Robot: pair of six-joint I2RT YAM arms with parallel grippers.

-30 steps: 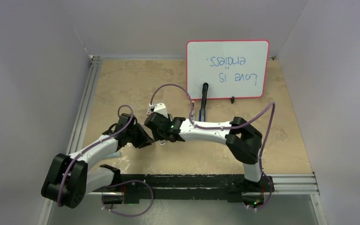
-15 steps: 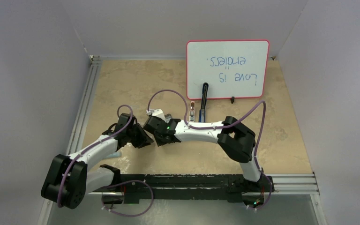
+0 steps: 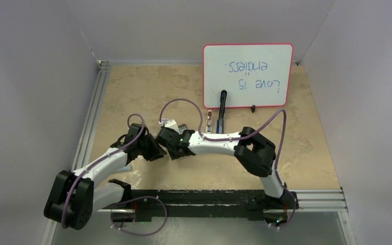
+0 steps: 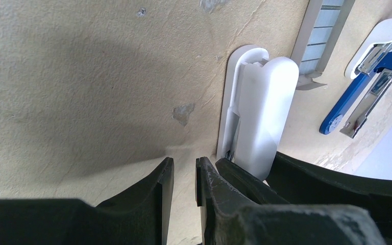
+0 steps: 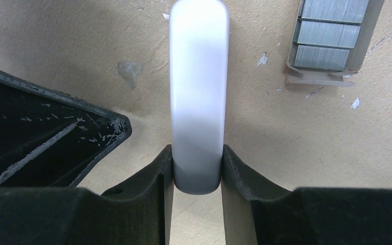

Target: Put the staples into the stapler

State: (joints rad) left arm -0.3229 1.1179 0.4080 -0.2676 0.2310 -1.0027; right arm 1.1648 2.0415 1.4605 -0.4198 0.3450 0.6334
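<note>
The stapler (image 4: pixel 360 81) (image 3: pixel 219 123), with a white top, stands to the right of my left jaws in the left wrist view. The staples (image 5: pixel 329 35) are grey strips in an open beige box, and no gripper touches them. My right gripper (image 5: pixel 197 153) is shut on the near end of the white stapler standing on the table. My left gripper (image 4: pixel 185 166) hangs just left of that stapler (image 4: pixel 260 117), with a narrow gap between its jaws and only table showing through. The two grippers meet at mid-table (image 3: pixel 164 150).
A red-framed whiteboard (image 3: pixel 247 76) with writing stands at the back right, with a black marker (image 3: pixel 223 102) against it. A metal rail (image 3: pixel 89 127) borders the left of the tan table. White walls close the sides.
My right jaws have closed on the white stapler, and the right arm has shifted slightly left and nearer. The left arm has barely moved.
</note>
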